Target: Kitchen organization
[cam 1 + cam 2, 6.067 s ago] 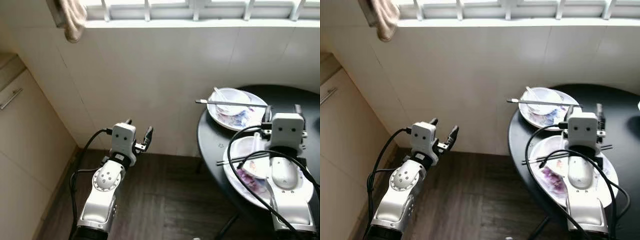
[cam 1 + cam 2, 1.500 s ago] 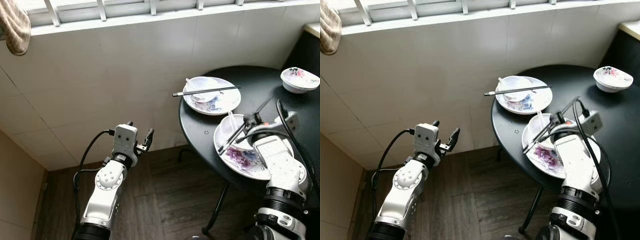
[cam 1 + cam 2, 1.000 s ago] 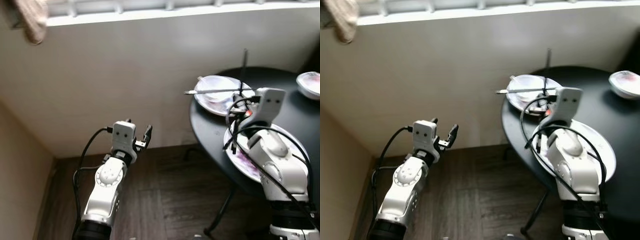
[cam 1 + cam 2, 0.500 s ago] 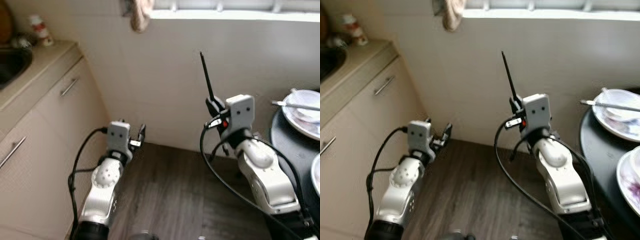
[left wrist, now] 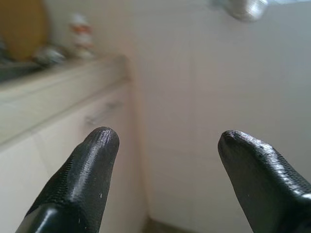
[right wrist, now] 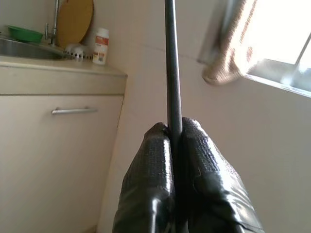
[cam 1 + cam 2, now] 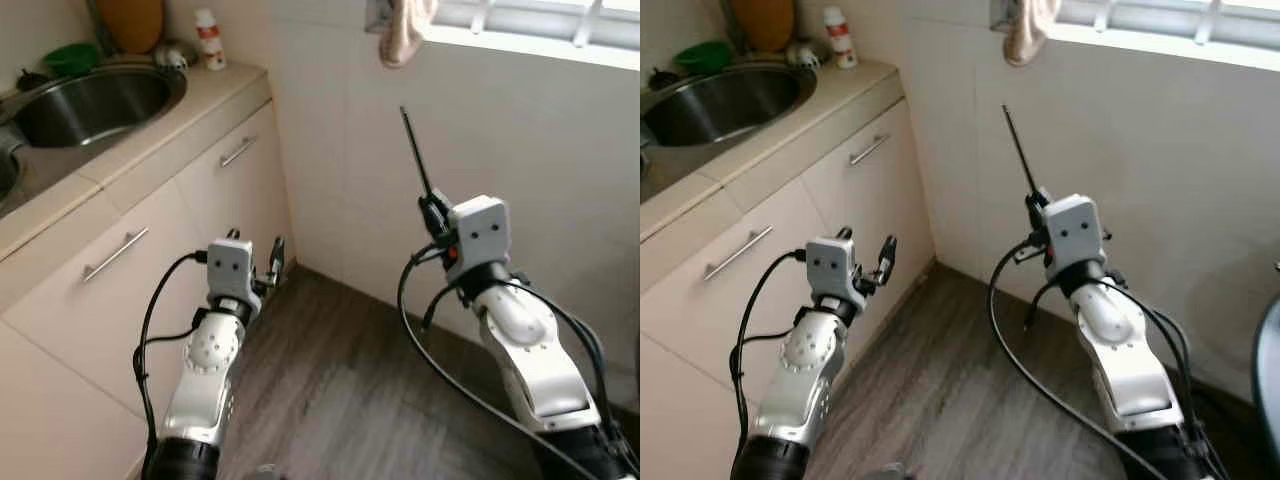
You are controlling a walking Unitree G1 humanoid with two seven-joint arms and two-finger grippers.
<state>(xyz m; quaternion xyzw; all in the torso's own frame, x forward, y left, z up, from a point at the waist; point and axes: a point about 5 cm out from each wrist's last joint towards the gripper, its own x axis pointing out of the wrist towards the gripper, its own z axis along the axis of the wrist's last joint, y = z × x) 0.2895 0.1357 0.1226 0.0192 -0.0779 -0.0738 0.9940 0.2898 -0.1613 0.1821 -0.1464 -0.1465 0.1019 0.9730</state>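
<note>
Right tool [image 6: 176, 145] clenched on dark chopsticks [image 7: 414, 160], held upright mid-air in front of the tiled wall, tips pointing up toward the hanging cloth [image 7: 401, 30]. Left tool [image 5: 165, 145] released, fingers spread, nothing in it, hovering beside the cabinet doors [image 7: 230, 180]. Sink [image 7: 90, 100] sits in the countertop [image 7: 205, 88] at far left.

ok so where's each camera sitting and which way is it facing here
Left and right eye views: on the head, looking forward and down at the cabinets, sink and floor; both arms show.
Left wrist view: along the left gripper, open, toward the counter.
Right wrist view: along the right gripper, shut on a chopstick.
Shared: the white bottle and hanging cloth appear in head and right wrist views.
</note>
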